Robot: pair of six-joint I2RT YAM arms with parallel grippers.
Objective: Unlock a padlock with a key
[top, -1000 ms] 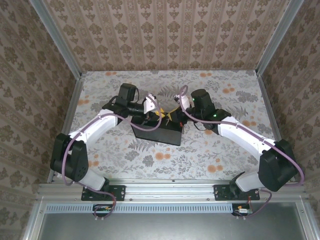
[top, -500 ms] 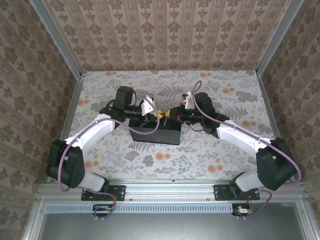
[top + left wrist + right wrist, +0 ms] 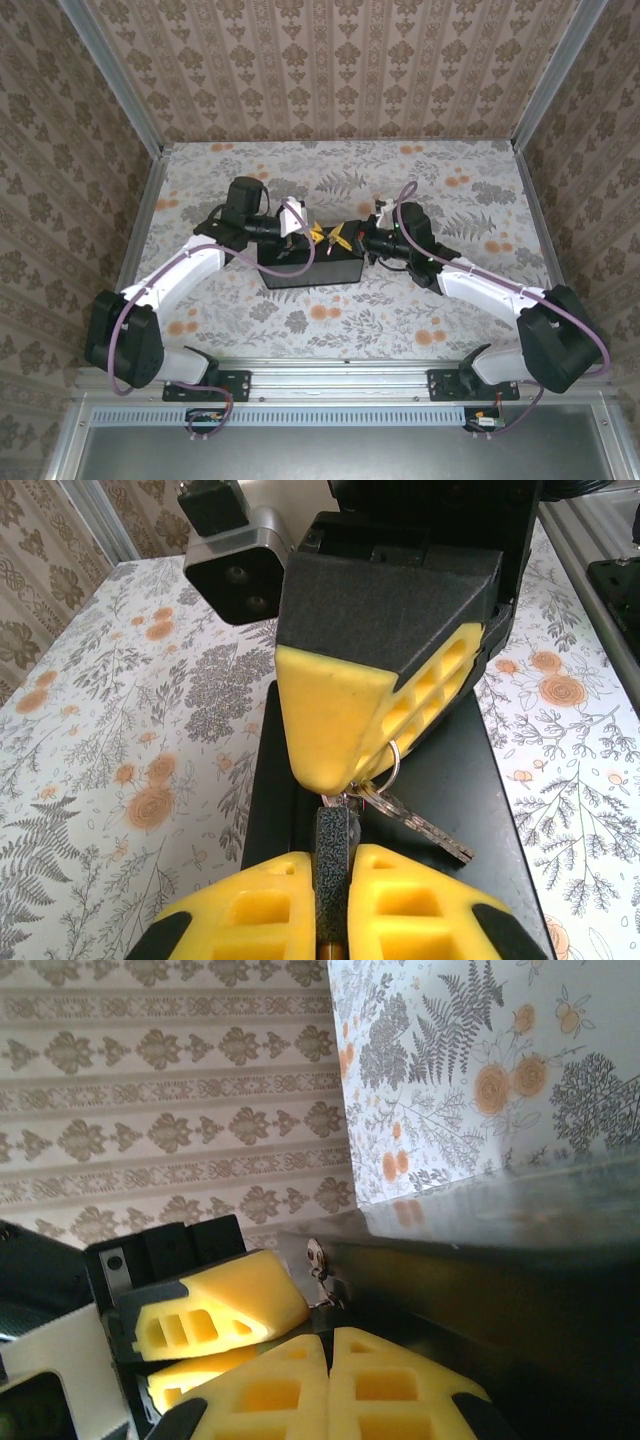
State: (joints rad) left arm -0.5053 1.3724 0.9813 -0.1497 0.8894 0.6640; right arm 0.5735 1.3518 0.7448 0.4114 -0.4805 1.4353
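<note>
L claw (image 3: pixel 333 872) is shut on the padlock (image 3: pixel 333 835), holding it edge-on just above the box (image 3: pixel 470 780). R claw (image 3: pixel 328 1350) is closed tip-to-tip right at the lock's top. The key (image 3: pixel 425 828) and its ring hang from under the R tips, so it looks pinched on the set. Can't tell if a blade is seated in the lock.

Expect the key to be thin, light and slick. It's stiff, but prob. bends if you twist it off-axis. Grip it flat on the head, not the ring. The lock looks dense, and its textured body should hold well. Clamp the body sides and leave the shackle free.
</note>
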